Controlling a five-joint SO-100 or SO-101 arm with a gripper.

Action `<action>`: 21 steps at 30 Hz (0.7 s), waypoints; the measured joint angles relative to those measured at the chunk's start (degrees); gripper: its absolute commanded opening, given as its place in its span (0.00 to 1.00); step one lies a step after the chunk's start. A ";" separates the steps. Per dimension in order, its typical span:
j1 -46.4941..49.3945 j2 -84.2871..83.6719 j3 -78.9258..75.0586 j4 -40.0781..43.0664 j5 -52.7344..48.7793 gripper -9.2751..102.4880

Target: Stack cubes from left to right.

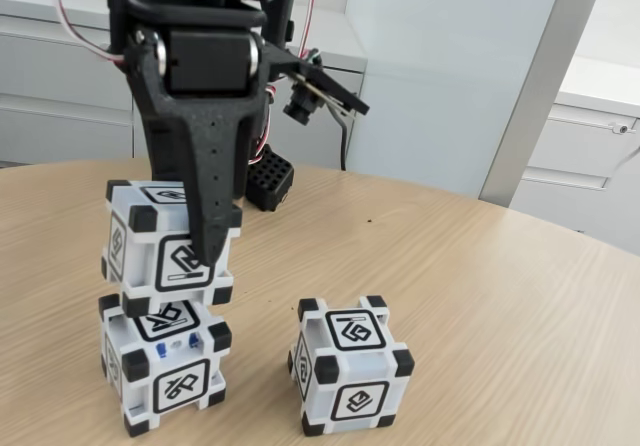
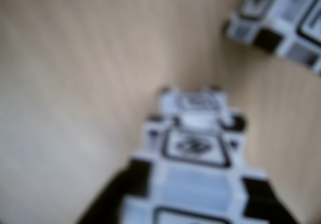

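Fixed view: your gripper [image 1: 205,251] comes down from the top of the frame, its black tapered finger [image 1: 210,181] lying flat against the front face of the upper cube [image 1: 165,241]. The other finger is hidden behind that cube, so the closure can't be read directly, but the cube sits in the grasp with a finger pressed to it.

The upper cube sits on the lower cube [image 1: 160,366] at the left of the round wooden table [image 1: 480,286]. It is not square to it: it looks slightly tilted but roughly over the lower cube. Whether its full weight rests on the lower cube, you cannot tell. The lower cube shows small blue parts in the strip just below its top face.

The third cube [image 1: 350,366] stands alone on the table to the right of the stack, near it but apart, upright, one corner turned toward the camera.

Behind the arm, a small black gridded block [image 1: 268,181] sits on the table near the base.

Wrist view: badly blurred. You look down the stacked cubes, with black shapes at the bottom edge on either side. The lone cube [image 2: 281,23] shows at the top right corner.
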 measured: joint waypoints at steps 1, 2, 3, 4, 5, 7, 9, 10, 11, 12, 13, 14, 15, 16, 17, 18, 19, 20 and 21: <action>0.00 0.00 0.00 0.00 0.18 0.26; 0.00 0.00 0.00 0.00 0.18 0.26; 0.00 0.00 0.00 0.00 0.44 0.26; 0.00 0.00 0.00 0.00 0.44 0.26; 0.00 0.00 0.00 0.00 0.62 0.26; 0.00 0.00 0.00 0.00 1.14 0.26; 0.00 0.00 0.00 0.00 1.41 0.26; 0.00 0.00 0.00 0.00 1.49 0.26; 0.00 0.00 0.00 0.00 1.49 0.26; 0.00 0.00 0.00 0.00 1.49 0.26; 0.00 0.00 0.00 0.00 1.49 0.26; 0.00 0.00 0.00 -0.09 1.58 0.26; 0.00 0.00 0.00 -0.09 1.67 0.26; 0.00 0.00 0.00 -0.53 2.11 0.26; 0.00 0.00 0.00 -1.32 2.72 0.26; 0.00 0.00 0.00 -2.20 3.16 0.26; 0.00 0.00 0.00 -2.99 3.60 0.26; 0.00 0.00 0.00 -3.60 3.78 0.26; 0.00 0.00 0.00 -4.13 3.96 0.26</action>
